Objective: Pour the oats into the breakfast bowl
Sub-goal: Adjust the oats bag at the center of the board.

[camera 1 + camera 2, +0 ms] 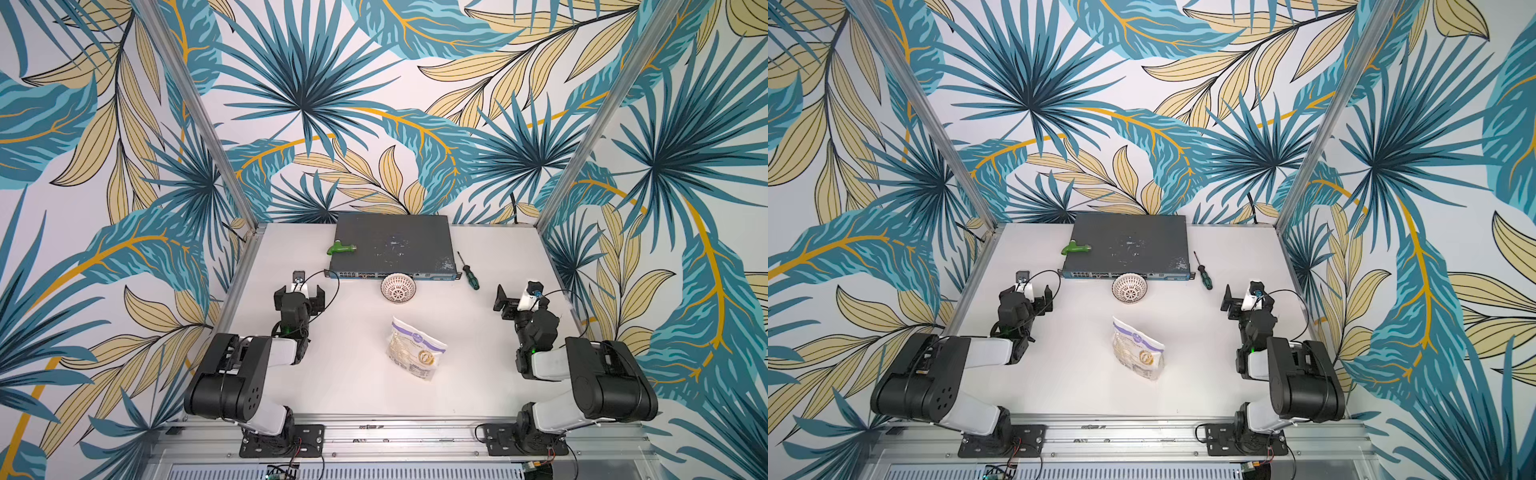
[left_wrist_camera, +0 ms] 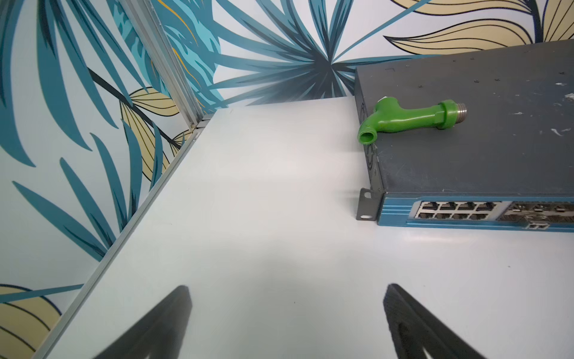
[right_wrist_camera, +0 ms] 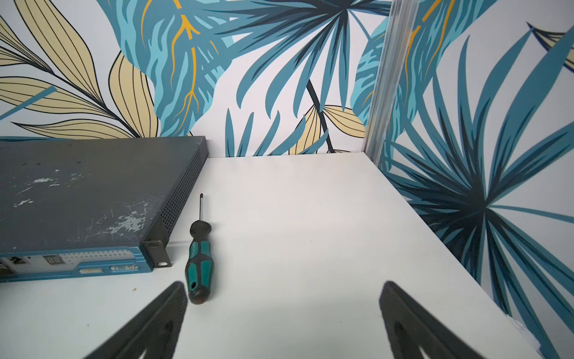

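Oats pouch (image 1: pixel 415 348) lies flat, label up, on the white desk (image 1: pixel 340 390), roughly mid-desk and a little right of centre in both top views. It sits between the two grippers and closer to the front edge than either, touching neither. Left gripper (image 1: pixel 299 294): near the left edge, well apart from the pouch, jaws spread wide, nothing between them; the left wrist view shows only bare desk between its fingertips (image 2: pixel 181 298). Left arm folded, elbow near the front-left corner, forearm running toward the far edge, gripper low over the desk. Green tap (image 1: pixel 340 248) rests on the left edge of a grey network switch (image 1: pixel 395 243) set against the far edge. Breakfast bowl (image 1: pixel 398 287) stands upright just in front of the switch, beyond the pouch and apart from it. Screwdriver (image 1: pixel 469 272) lies just right of the switch. Right gripper (image 1: pixel 519 301): near the right edge, well apart from the pouch, jaws wide and empty, the screwdriver ahead of it toward the switch. Right arm mirrors the left, elbow near the front-right corner.
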Robot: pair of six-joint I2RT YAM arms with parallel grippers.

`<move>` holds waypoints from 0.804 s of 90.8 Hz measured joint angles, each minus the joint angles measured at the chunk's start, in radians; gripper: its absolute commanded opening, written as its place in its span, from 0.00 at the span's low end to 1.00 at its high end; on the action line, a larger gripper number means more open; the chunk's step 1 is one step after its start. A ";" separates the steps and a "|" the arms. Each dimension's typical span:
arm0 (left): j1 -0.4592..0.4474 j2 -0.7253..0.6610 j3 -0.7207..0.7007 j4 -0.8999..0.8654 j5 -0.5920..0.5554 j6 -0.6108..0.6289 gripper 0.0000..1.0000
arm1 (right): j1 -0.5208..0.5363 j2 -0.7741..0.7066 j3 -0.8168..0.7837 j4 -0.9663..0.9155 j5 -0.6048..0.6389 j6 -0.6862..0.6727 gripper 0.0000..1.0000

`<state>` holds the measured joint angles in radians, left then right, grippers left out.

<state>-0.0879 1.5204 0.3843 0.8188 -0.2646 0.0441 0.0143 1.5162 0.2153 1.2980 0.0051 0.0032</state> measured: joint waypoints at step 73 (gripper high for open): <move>0.000 -0.192 0.220 -0.465 -0.122 -0.132 1.00 | 0.008 -0.426 0.005 -0.299 0.082 0.074 1.00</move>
<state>-0.0879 1.3281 0.6044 0.3538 -0.3870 -0.0883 0.0219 1.0897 0.2199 0.9989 0.0875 0.0776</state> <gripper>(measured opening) 0.999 0.994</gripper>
